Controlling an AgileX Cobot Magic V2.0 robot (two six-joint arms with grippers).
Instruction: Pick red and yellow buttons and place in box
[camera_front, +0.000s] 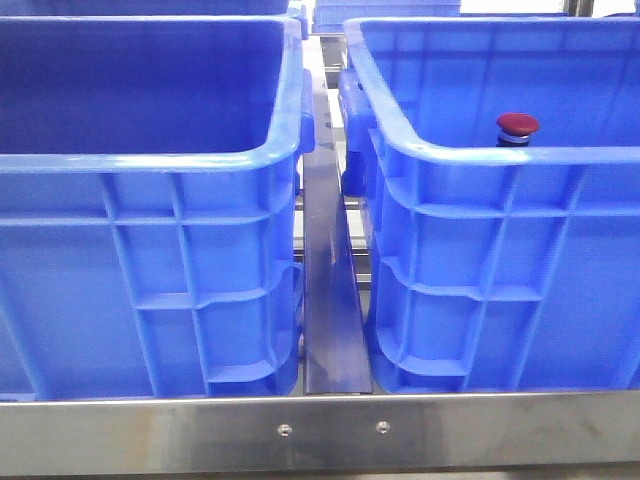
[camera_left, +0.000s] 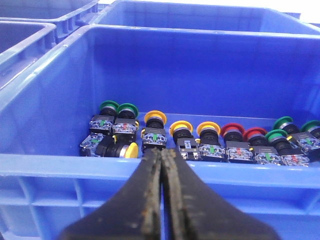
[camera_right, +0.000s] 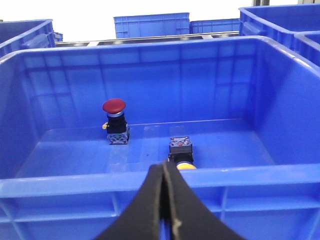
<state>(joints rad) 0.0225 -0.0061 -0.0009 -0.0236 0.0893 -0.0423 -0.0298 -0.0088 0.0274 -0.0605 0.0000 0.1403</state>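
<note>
In the front view two blue crates fill the frame, the left crate (camera_front: 150, 150) and the right crate (camera_front: 500, 180), with a steel rail (camera_front: 335, 300) between them and a steel frame bar (camera_front: 320, 430) across the bottom. A red button (camera_front: 518, 126) shows just above the right crate's near rim, standing upright inside it. Neither arm appears in this view.

In the left wrist view the left tool (camera_left: 162, 165) hangs just outside the near wall of a supply crate (camera_left: 50, 165), its two black fingers pressed together with nothing between them. Inside, a row of push buttons lies along the floor: green caps at both ends, yellow buttons (camera_left: 180, 130) in the middle and red buttons (camera_left: 232, 131) beyond them. One yellow-capped button (camera_left: 131, 150) lies tipped on its side, the cap pointing along the row. The yellow ones lie almost straight ahead of the tool, over the wall and down.

In the right wrist view the right tool (camera_right: 166, 175) is likewise closed and empty, outside the near rim of the target box (camera_right: 280, 172). The red button stands upright on the floor there, and a yellow button (camera_right: 181, 152) lies on its side close behind the rim, its cap toward the tool. Judging from this, one red and one yellow are already placed; any further pick falls to the left arm, which must open before it reaches over the wall.
</note>
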